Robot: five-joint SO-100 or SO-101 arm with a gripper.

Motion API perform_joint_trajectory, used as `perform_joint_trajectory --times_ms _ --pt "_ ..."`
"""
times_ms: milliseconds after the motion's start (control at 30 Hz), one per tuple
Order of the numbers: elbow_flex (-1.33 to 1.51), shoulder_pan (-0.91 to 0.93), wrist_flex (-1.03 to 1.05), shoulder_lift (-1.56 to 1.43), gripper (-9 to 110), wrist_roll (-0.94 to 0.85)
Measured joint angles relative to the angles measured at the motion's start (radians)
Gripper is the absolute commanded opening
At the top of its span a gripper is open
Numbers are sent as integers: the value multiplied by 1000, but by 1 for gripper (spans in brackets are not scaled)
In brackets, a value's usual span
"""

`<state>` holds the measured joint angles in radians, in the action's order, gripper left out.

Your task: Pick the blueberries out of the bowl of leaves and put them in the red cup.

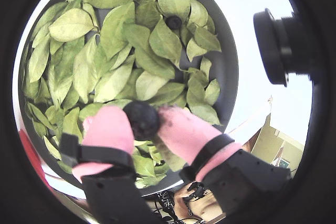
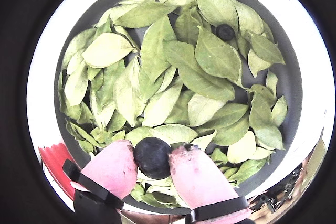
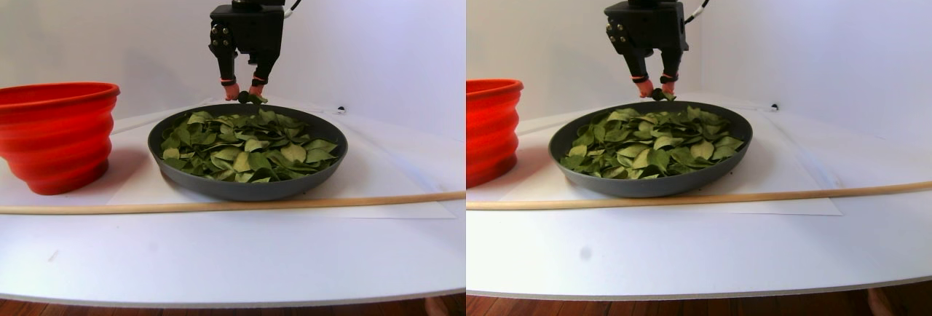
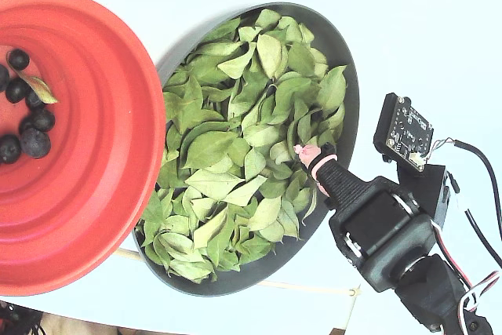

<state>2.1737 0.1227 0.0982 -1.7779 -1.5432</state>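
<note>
My gripper [image 1: 142,124] is shut on a dark blueberry [image 1: 140,118], pinched between two pink fingertips just above the leaves [image 1: 110,51]. Both wrist views show the held blueberry [image 2: 152,157] low in the picture and a second blueberry [image 2: 225,31] lying among leaves at the upper right. In the stereo pair view the gripper [image 3: 244,96] hangs over the far side of the dark grey bowl [image 3: 247,187]. The red cup [image 4: 94,194] stands beside the bowl [image 4: 351,92] and holds several blueberries [image 4: 35,141] and one leaf. In the fixed view the gripper [image 4: 310,153] is over the bowl's right part.
A thin wooden stick [image 3: 218,204] lies across the table in front of the bowl and the cup [image 3: 58,134]. A small black speck [image 3: 340,109] sits on the white sheet behind the bowl. A camera module [image 4: 404,131] juts from the arm.
</note>
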Motion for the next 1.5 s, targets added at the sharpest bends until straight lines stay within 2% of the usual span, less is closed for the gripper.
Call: perform_joint_trajectory --times_ms 1500 --pt "173 -314 307 -439 10 155"
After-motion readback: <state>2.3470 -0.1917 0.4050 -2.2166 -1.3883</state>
